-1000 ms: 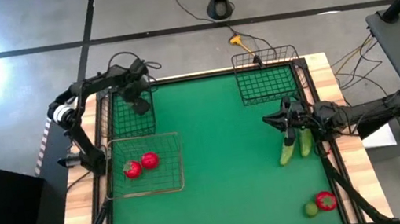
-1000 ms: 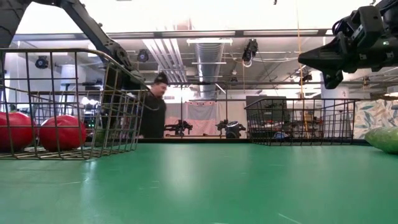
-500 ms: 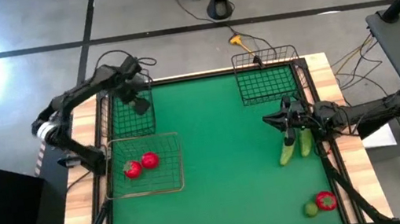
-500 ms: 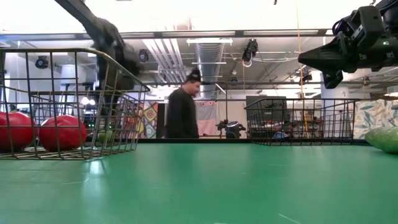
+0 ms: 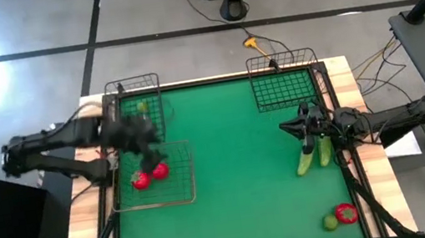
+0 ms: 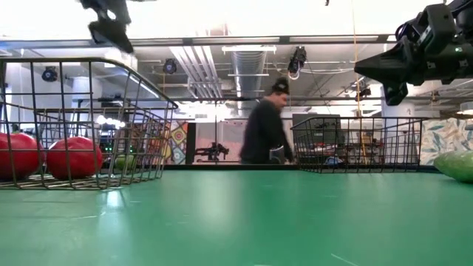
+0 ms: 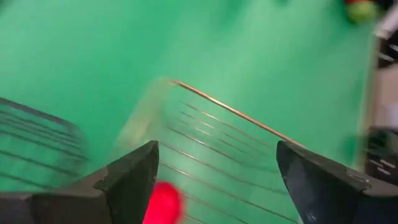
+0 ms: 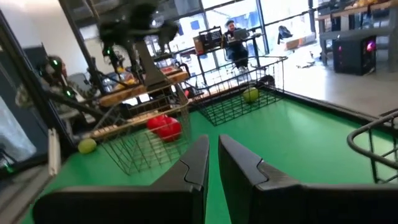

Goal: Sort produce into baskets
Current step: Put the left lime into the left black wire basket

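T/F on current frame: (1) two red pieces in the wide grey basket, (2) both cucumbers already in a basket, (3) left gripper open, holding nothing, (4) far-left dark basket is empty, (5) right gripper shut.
1. True: two red pieces lie in the wide grey basket.
2. False: the cucumbers lie on the mat, under the right gripper.
3. True: the left gripper is open and empty.
4. False: the far-left dark basket holds a yellow-green piece.
5. True: its fingers are together.
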Available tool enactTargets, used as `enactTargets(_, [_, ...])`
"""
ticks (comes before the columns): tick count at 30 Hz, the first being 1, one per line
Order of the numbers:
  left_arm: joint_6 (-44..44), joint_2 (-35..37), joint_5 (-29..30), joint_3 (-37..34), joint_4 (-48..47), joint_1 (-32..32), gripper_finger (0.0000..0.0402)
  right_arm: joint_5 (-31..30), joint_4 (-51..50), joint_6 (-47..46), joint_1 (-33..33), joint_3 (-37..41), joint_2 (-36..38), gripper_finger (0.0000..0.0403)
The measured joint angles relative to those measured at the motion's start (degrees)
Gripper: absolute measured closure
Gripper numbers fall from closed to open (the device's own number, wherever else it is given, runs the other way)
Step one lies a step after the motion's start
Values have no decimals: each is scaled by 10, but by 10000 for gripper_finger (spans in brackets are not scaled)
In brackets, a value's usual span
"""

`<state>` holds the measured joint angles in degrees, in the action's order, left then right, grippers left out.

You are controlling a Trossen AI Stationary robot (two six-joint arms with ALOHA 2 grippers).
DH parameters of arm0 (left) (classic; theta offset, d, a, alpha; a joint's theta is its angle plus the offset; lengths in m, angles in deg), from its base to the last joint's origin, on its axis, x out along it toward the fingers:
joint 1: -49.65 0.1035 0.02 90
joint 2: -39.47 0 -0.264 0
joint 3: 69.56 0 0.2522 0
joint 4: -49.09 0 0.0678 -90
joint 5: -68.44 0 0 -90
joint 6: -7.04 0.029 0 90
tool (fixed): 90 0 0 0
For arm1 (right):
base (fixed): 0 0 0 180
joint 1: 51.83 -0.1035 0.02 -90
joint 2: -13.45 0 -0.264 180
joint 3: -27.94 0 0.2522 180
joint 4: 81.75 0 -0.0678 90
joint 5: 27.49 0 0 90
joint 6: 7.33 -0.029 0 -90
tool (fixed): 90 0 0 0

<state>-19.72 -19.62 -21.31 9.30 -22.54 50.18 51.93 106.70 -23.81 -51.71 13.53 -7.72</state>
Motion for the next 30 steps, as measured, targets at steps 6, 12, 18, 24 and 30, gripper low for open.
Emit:
enactTargets(6, [-184,-44,35,0,66,-259,104,0,0,-31,0,0,0,374])
enactTargets(12, [-363,-132,64,0,132,-423,106,-14,14,-51,0,0,0,374])
enactTargets(18, [-549,-216,-16,0,115,-495,107,-30,15,-61,0,0,0,374])
enactTargets(24, [-642,-265,-109,0,117,-523,107,-32,15,-55,0,0,-4,374])
enactTargets(30, [-682,-310,-222,0,69,-524,107,-73,17,-45,0,0,-4,374])
